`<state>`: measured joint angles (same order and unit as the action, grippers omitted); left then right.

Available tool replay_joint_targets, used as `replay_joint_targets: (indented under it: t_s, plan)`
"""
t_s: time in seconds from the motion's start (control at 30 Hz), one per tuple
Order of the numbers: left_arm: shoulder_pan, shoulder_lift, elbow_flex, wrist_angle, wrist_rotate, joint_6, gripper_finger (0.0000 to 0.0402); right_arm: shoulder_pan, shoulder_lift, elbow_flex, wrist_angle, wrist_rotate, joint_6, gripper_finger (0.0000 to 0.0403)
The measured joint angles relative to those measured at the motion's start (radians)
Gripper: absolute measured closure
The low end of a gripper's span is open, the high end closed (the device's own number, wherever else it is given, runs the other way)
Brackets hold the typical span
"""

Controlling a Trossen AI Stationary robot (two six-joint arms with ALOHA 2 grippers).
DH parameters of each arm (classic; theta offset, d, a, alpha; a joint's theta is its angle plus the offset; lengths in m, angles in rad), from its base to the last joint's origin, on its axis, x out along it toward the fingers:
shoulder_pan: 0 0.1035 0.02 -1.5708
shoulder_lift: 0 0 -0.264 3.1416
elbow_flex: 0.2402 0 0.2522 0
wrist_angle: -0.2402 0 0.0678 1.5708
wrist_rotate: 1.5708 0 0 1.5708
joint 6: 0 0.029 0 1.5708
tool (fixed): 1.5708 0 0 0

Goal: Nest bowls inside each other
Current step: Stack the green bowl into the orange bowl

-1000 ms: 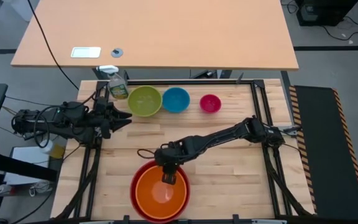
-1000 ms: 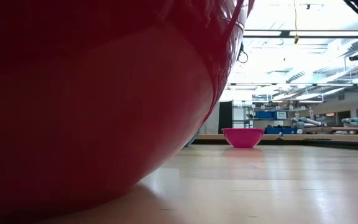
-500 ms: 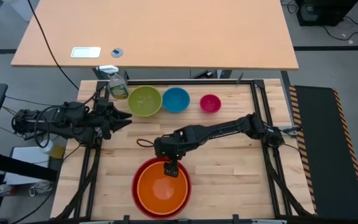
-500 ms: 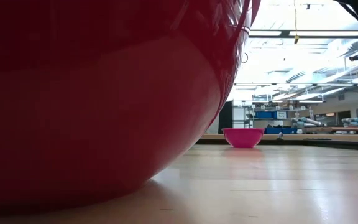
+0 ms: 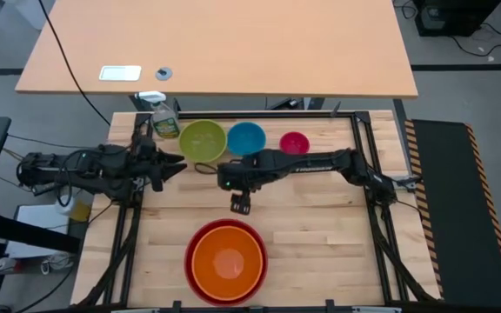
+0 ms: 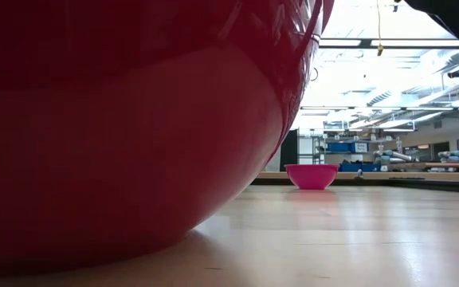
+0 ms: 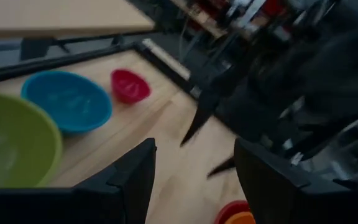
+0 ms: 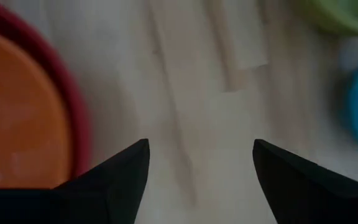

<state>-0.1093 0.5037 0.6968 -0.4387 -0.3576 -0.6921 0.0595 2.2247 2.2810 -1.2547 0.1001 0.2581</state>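
Note:
The orange bowl [image 5: 227, 265] sits nested inside the red bowl [image 5: 191, 252] near the table's near edge. The lime green bowl [image 5: 202, 141], the blue bowl [image 5: 246, 139] and the magenta pink bowl [image 5: 294, 143] stand in a row along the far edge. My right gripper [image 5: 240, 204] hovers open above bare table between the nested pair and the row, holding nothing; its wrist view shows the fingers spread [image 8: 197, 174] over wood. My left gripper [image 5: 174, 166] waits open at the left, beside the green bowl [image 7: 11, 143].
A green spray bottle [image 5: 164, 122] stands at the far left corner next to the green bowl. The red bowl's wall [image 6: 118, 135] fills most of the low view. A black frame [image 5: 364, 174] borders the wooden table.
My right gripper has opened, let go of the orange bowl inside the red one, and risen and drawn back toward the table's far edge, tipping as it went. The nested pair stays near the near edge.

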Motion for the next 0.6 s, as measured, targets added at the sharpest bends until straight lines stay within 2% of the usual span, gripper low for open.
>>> replay_joint_targets:
  t_s: [0.3, 0.47, 0.6]
  plan:
    - [0.022, 0.184, 0.000, -0.067, -0.023, -0.106, 0.0182, -0.082, -0.123, -0.021, 0.005, 0.117, -0.112, 0.0146]
    - [0.066, 0.266, 0.000, -0.119, -0.024, -0.245, 0.0182, -0.145, -0.250, -0.186, 0.122, 0.126, -0.154, 0.0155]
    - [0.085, 0.273, 0.000, -0.257, -0.023, -0.356, 0.0182, -0.179, -0.372, -0.389, 0.276, 0.103, -0.158, 0.0157]
